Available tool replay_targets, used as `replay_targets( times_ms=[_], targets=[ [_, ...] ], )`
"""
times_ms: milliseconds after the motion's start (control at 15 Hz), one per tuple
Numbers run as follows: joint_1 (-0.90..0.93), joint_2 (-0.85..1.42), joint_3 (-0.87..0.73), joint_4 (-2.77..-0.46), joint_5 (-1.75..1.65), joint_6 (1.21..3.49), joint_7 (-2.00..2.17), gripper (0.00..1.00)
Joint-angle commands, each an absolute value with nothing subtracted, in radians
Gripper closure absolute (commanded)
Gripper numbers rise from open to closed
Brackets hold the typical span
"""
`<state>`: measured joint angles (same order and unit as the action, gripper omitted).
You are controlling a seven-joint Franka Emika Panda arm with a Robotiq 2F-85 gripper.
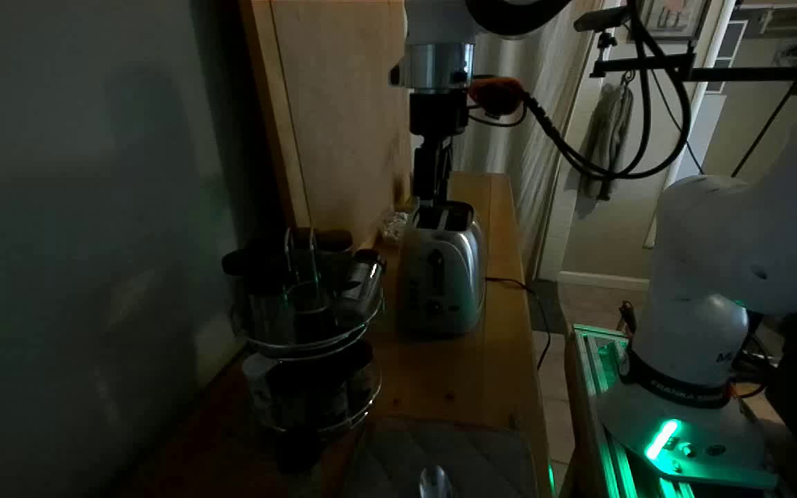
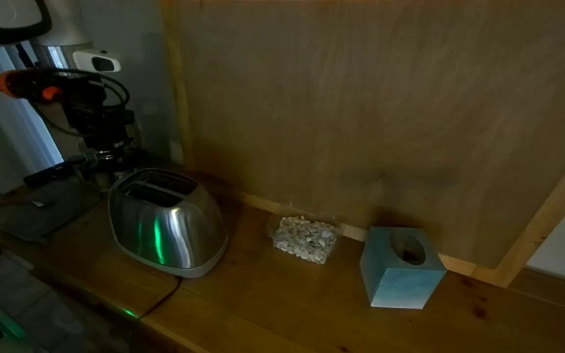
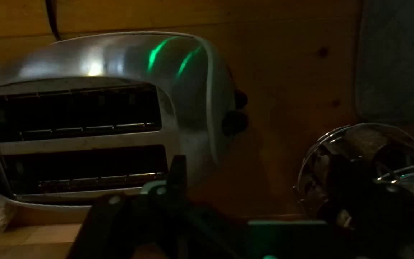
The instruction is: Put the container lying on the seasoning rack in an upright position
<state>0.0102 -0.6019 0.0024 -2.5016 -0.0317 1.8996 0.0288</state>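
The seasoning rack [image 1: 322, 348] is a dark, round, two-tier wire stand holding several dark-capped jars, near the wall in an exterior view. A container [image 1: 362, 283] lies tilted on its upper tier, its dark cap pointing toward the toaster side. In the wrist view, the rack [image 3: 313, 149] is at the lower right, partly hidden by a dark finger; I cannot pick out the lying container there. My gripper [image 1: 433, 194] points down, above counter level near the toaster. In the wrist view, the gripper [image 3: 259, 162] has its fingers wide apart, nothing between them, over the gap between toaster and rack.
A shiny silver toaster [image 1: 440, 283] stands beside the rack; it also shows in the wrist view [image 3: 192, 108]. A clear box of pale pieces [image 2: 307, 240] and a blue tissue box [image 2: 402, 274] stand along the wooden panel. A grey mat [image 1: 440, 449] holds a spoon [image 1: 434, 482].
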Motion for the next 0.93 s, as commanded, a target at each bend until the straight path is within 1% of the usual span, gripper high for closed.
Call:
replay_targets(
  times_ms=[0, 400, 600, 867],
  targets=[
    [0.006, -0.601, 0.006, -2.5, -0.029, 1.897, 0.027, 0.0],
    [0.006, -0.601, 0.006, -2.5, -0.029, 1.897, 0.027, 0.0],
    [0.062, -0.612, -0.022, -2.505, 0.077, 1.91, -0.036, 0.0],
    [0.098, -0.597, -0.012, -2.506, 0.19, 1.918, -0.074, 0.0]
  ],
)
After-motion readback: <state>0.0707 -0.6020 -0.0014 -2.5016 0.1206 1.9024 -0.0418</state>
